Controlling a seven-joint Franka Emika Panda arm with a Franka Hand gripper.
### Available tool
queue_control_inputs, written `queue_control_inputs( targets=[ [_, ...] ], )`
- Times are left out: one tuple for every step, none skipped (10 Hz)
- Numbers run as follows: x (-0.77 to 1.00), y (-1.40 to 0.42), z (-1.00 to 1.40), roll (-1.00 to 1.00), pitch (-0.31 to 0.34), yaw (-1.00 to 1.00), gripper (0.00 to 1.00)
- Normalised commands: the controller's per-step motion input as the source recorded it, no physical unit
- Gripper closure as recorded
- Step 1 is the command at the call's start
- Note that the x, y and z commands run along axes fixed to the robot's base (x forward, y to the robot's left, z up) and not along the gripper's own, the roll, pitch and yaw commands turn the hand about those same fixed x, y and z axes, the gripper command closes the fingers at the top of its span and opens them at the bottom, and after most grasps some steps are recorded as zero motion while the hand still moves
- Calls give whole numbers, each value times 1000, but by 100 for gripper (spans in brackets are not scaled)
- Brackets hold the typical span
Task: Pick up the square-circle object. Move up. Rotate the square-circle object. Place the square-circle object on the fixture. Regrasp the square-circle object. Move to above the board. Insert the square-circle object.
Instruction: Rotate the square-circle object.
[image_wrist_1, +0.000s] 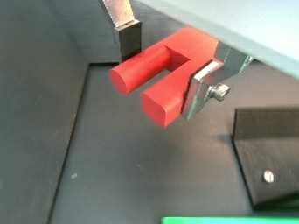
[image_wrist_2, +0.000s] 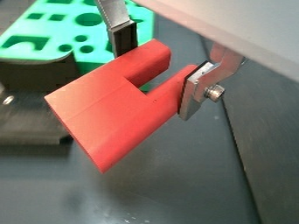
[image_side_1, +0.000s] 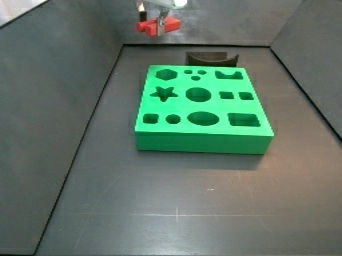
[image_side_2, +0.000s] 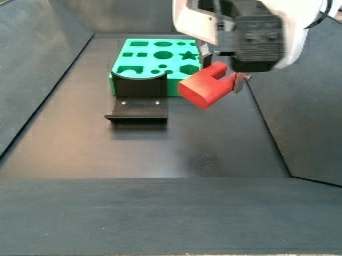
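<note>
The gripper (image_wrist_2: 158, 66) is clamped on the square-circle object (image_wrist_2: 111, 109), carried in the air clear of the dark floor; in both wrist views the silver fingers (image_wrist_1: 121, 26) press its flanks at the prongs, and the two prongs (image_wrist_1: 146, 72) point sideways. In a side view the red piece (image_side_2: 209, 85) hangs under the white wrist, above the floor just beside the fixture (image_side_2: 138, 108), which stands at the near edge of the board (image_side_2: 158, 58); in a side view the fixture (image_side_1: 209, 59) sits against the board's (image_side_1: 201, 108) far edge, with the gripper (image_side_1: 154, 25) above the floor's far edge. The piece looks like rigid moulded plastic, light and unlikely to deform, but its faces appear smooth, so a pinch across a narrow part could let it swivel. The broad parallel sides of the solid body seem the safest hold, keeping the prongs free. With the block aloft, setting it on the fixture appears to be the next concern.
</note>
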Motion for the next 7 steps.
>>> queue_control_inputs(
  targets=[
    [34, 13, -22, -2, -5, -1000, 100],
    [34, 13, -22, -2, -5, -1000, 100],
    [34, 13, -22, -2, -5, -1000, 100],
    [34, 13, -22, -2, -5, -1000, 100],
    [34, 13, -22, -2, -5, -1000, 100],
    [34, 13, -22, -2, -6, -1000, 100],
    [34, 13, -22, -2, -6, -1000, 100]
  ],
)
